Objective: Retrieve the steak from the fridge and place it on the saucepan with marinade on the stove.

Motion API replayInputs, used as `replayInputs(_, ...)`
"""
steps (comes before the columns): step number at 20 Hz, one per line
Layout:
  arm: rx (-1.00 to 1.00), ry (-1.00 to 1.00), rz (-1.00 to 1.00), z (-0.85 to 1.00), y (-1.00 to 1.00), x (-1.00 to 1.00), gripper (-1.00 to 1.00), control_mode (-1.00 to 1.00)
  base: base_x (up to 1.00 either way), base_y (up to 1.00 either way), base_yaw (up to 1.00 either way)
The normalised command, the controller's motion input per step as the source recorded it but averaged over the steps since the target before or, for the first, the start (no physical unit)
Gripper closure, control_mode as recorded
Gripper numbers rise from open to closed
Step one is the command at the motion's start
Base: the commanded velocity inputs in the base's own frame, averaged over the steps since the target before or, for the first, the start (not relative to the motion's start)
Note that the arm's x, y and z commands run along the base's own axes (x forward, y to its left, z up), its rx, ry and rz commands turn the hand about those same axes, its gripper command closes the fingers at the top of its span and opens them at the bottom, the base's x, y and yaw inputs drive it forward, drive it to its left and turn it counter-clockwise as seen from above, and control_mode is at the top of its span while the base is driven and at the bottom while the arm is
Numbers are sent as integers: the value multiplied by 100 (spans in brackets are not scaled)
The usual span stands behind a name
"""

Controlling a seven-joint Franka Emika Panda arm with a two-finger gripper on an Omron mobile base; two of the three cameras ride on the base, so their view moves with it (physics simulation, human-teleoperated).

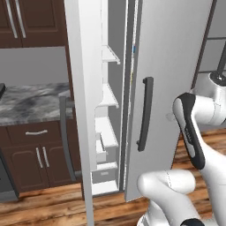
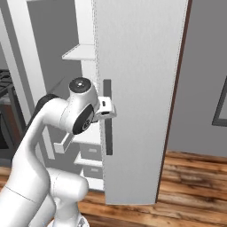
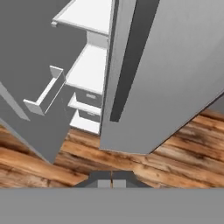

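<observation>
The tall silver-grey fridge [image 1: 172, 66] stands with its left door swung open, showing a white interior with bare white shelves [image 1: 108, 95] and door bins; its right door is shut, with a dark vertical bar handle [image 1: 145, 112]. Left of it runs a grey marbled countertop [image 1: 31, 101] over dark brown cabinets. The hand [image 3: 112, 183], fingers pressed together and holding nothing, hangs out in front of the fridge, away from that handle, above the wooden floor [image 3: 175, 153].
</observation>
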Motion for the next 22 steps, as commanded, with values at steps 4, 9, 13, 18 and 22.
replayInputs(4,-6,-1,30,-7,72,18,100,-100,0,0,0)
replayInputs(9,-17,-8,25,-10,52,18,100,-100,0,0,0)
replayInputs(13,-19,-2,18,-24,56,36,-100,-100,0,0,0)
replayInputs(18,-21,0,11,-21,41,37,-100,-100,0,0,0)
replayInputs(22,-22,1,7,-26,22,49,-100,-100,0,0,0)
